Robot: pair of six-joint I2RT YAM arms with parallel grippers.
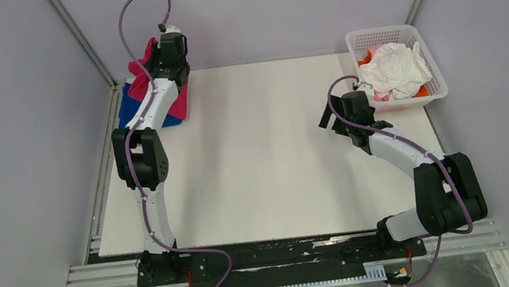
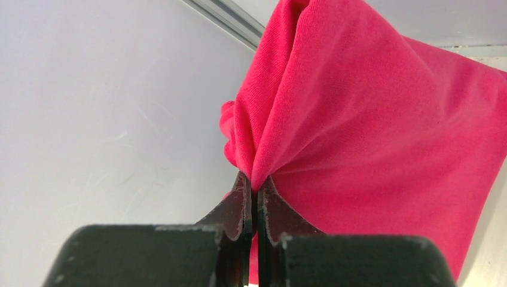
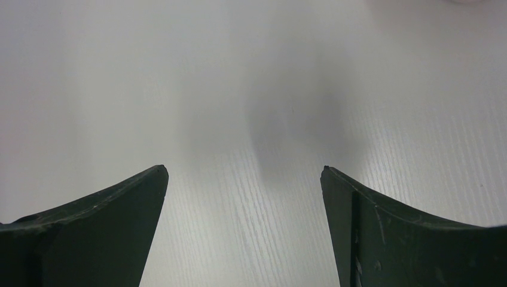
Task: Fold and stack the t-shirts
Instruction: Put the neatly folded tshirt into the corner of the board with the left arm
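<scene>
A magenta-pink t-shirt [image 1: 144, 75] lies bunched on a folded royal blue t-shirt [image 1: 129, 106] at the table's far left corner. My left gripper [image 2: 256, 184] is shut on a gathered fold of the magenta-pink t-shirt [image 2: 370, 119], which covers much of the right half of the left wrist view; from above the gripper [image 1: 166, 48] sits over that pile. My right gripper [image 3: 244, 173] stands open over bare white tabletop, nothing between its fingers. Seen from above the right gripper [image 1: 328, 117] hangs left of the basket. White [image 1: 396, 67], pale pink and orange t-shirts lie crumpled in the basket.
The white plastic lattice basket [image 1: 353, 43] stands at the table's far right corner. Grey walls with metal frame posts close in the table on the left, back and right. The arm bases sit on a rail along the near edge.
</scene>
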